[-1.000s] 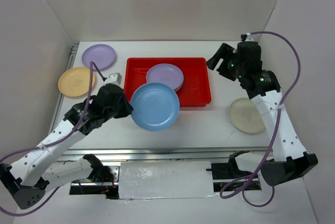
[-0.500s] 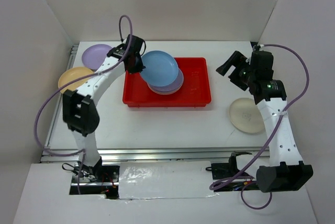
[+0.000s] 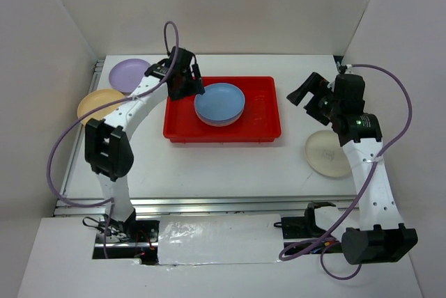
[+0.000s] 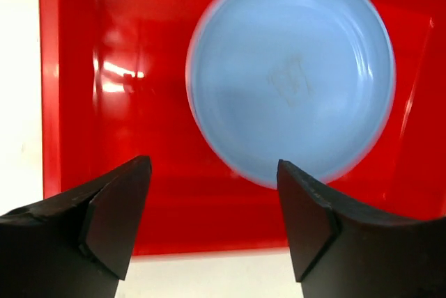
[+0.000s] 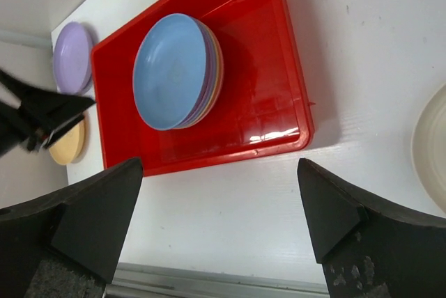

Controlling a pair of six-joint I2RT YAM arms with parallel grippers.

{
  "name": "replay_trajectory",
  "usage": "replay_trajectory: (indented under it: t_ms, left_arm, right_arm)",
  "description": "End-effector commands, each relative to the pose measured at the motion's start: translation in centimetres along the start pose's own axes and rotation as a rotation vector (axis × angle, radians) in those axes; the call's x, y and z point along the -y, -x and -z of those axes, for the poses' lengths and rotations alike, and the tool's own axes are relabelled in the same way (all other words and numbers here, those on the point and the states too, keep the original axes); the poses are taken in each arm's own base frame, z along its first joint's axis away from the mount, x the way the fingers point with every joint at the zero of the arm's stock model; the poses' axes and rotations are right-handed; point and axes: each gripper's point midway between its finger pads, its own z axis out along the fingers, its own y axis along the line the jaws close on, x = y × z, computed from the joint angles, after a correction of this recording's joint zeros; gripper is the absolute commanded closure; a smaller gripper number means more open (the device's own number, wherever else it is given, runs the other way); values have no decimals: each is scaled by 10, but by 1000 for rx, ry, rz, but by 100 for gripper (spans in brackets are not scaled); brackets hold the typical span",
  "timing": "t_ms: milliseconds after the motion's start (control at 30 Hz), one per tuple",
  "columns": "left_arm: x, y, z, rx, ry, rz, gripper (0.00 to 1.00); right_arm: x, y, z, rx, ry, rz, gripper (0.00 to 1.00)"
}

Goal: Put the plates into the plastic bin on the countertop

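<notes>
The red plastic bin (image 3: 259, 115) sits mid-countertop. In it lies a stack of plates with a light blue plate (image 3: 219, 102) on top and lilac and orange edges below it. My left gripper (image 3: 191, 89) hovers over the bin's left part, open and empty. From the left wrist, the blue plate (image 4: 291, 82) lies just beyond the gripper (image 4: 212, 166), blurred. My right gripper (image 3: 305, 90) hangs open and empty right of the bin. The right wrist view shows the gripper (image 5: 219, 166) above bare countertop, with the bin (image 5: 275, 106) and blue plate (image 5: 171, 68) beyond.
A lilac plate (image 3: 129, 74) and an orange-yellow plate (image 3: 97, 107) lie on the countertop left of the bin. A cream plate (image 3: 329, 153) lies at the right, under the right arm. White walls enclose the countertop and a metal rail (image 3: 223, 204) runs along the near edge.
My left gripper has opened and let go of the blue plate, which now lies flat on the stack in the bin. The right gripper has opened a little wider and barely shifted.
</notes>
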Motion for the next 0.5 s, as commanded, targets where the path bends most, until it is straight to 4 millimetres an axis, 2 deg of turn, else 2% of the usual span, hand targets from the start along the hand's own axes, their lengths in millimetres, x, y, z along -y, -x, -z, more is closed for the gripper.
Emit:
replay_trajectory:
  t_ms: [0, 33, 67, 100, 133, 167, 200, 233, 267, 300, 333, 367, 400, 467]
  left_arm:
    - [17, 4, 54, 86, -95, -33, 14]
    - [22, 4, 79, 124, -123, -43, 9]
    - [22, -2, 89, 133, -128, -53, 1]
    - [13, -9, 107, 156, -126, -59, 1]
    - [12, -14, 117, 163, -135, -72, 1]
    - [1, -27, 119, 140, -114, -83, 1]
    - [-6, -24, 138, 178, -120, -90, 1]
    - [-13, -26, 146, 183, -115, -98, 1]
    - [-24, -37, 148, 158, -88, -116, 1]
    - [-31, -38, 160, 173, -90, -139, 1]
    - [-37, -40, 165, 175, -73, -150, 1]
    - [-48, -50, 165, 143, -45, -172, 1]
    - [-53, -52, 173, 151, -45, -193, 1]
    - [-64, -64, 177, 133, -36, -223, 1]
  right_arm:
    - [19, -4, -12, 16, -66, -31, 0]
    - [24, -6, -15, 24, -89, -56, 0]
    - [31, -9, -16, 30, -116, -71, 0]
    - [58, -10, -19, 52, -206, -112, 0]
    - [69, -11, -20, 73, -254, -162, 0]
    - [86, -23, -24, 63, -308, -187, 0]
    - [100, -22, -24, 90, -361, -213, 0]
    - [107, -26, -26, 97, -382, -248, 0]
    - [122, -38, -30, 82, -424, -265, 0]
    - [129, -35, -33, 106, -439, -278, 0]
    - [137, -40, -37, 98, -457, -287, 0]
    - [146, -49, -42, 77, -477, -294, 0]
    - [147, -48, -49, 74, -460, -285, 0]
    - [153, -66, -67, -23, -447, -303, 1]
